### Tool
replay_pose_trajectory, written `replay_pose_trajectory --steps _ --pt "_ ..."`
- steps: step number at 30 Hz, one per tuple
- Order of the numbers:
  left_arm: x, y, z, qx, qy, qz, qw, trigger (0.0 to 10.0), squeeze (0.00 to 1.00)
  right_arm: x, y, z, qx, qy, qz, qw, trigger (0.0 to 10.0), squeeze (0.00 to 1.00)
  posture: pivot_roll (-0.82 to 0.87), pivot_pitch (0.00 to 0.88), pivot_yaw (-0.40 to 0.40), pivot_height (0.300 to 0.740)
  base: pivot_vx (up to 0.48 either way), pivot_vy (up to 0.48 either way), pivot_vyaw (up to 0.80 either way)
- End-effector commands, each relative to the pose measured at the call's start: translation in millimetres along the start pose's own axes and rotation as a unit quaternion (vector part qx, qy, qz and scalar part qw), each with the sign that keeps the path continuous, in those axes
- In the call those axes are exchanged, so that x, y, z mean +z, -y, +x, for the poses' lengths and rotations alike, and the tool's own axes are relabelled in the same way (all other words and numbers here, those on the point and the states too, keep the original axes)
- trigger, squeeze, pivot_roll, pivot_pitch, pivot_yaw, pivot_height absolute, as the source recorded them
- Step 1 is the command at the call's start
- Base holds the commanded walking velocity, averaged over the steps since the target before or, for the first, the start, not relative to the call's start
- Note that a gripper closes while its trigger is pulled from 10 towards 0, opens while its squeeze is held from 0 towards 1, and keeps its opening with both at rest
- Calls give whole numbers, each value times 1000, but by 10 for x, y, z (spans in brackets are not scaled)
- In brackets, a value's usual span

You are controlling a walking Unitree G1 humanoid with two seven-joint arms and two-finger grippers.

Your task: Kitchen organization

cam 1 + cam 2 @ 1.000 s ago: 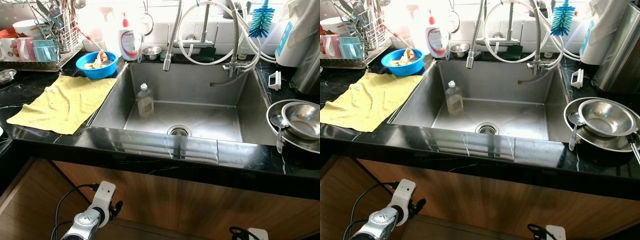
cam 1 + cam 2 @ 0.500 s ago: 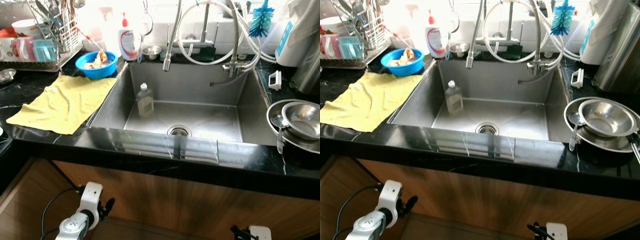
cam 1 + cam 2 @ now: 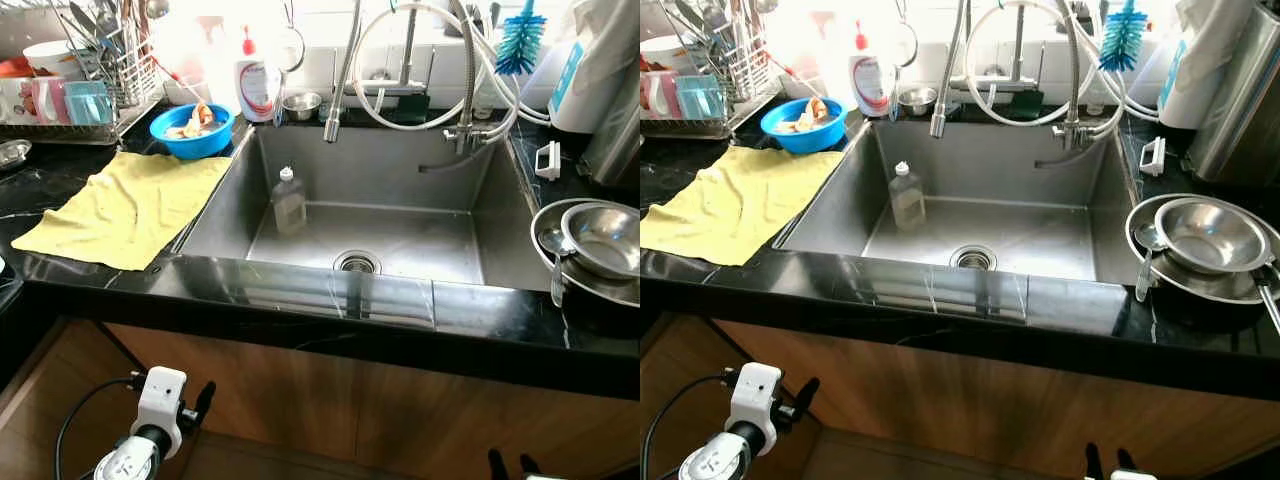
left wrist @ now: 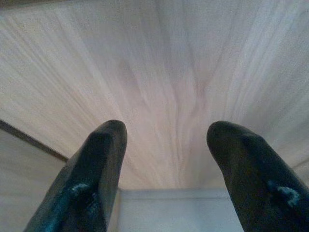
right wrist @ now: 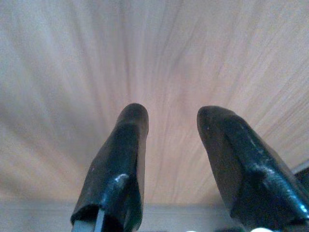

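While both arms hang low | left end effector point(image 4: 164, 140), right end effector point(image 5: 169, 130) parted, seemingly ungrasping | sink point(image 3: 240, 190) countertop edge above.

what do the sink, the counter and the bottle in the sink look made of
Sink: looks like brushed stainless steel, grey with a dull sheen. Counter: seemingly polished black stone, glossy with thin pale veins, though it could be an imitation. Bottle: probably clear plastic, see-through with a white cap.

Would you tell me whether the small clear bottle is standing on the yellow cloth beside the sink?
No, the small clear bottle stands upright inside the sink, near its left wall, while the yellow cloth lies bare on the counter.
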State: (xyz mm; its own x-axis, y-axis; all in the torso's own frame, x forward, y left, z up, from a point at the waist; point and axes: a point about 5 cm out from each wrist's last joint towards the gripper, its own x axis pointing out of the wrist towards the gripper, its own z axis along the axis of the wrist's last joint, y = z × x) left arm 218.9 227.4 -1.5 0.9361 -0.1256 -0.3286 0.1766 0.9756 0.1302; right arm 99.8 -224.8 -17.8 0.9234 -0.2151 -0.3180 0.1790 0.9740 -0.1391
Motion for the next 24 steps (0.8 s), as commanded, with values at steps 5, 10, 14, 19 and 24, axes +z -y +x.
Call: replay_pose_trajectory --steps 5,10,14,19,24 --pt "82 -110 -279 47 23 1 999 10000 0 242 -81 -83 -7 21 -5 1000 10000 0 -129 0 76 740 0 0 0" --pt "143 -147 -431 67 31 13 997 10000 0 325 -64 -97 -16 22 -15 1000 10000 0 -121 0 74 740 0 0 0" --pt "240 -235 -538 104 41 21 993 10000 0 453 -35 -105 -25 30 -21 999 10000 0 -113 0 67 740 0 0 0" --pt "440 -297 -597 137 67 30 988 10000 0 591 25 -98 -36 45 -41 998 10000 0 -105 0 65 740 0 0 0" --pt "593 -342 -734 165 84 37 982 10000 0 709 68 -121 -42 57 -58 996 10000 0 -100 0 69 740 0 0 0"
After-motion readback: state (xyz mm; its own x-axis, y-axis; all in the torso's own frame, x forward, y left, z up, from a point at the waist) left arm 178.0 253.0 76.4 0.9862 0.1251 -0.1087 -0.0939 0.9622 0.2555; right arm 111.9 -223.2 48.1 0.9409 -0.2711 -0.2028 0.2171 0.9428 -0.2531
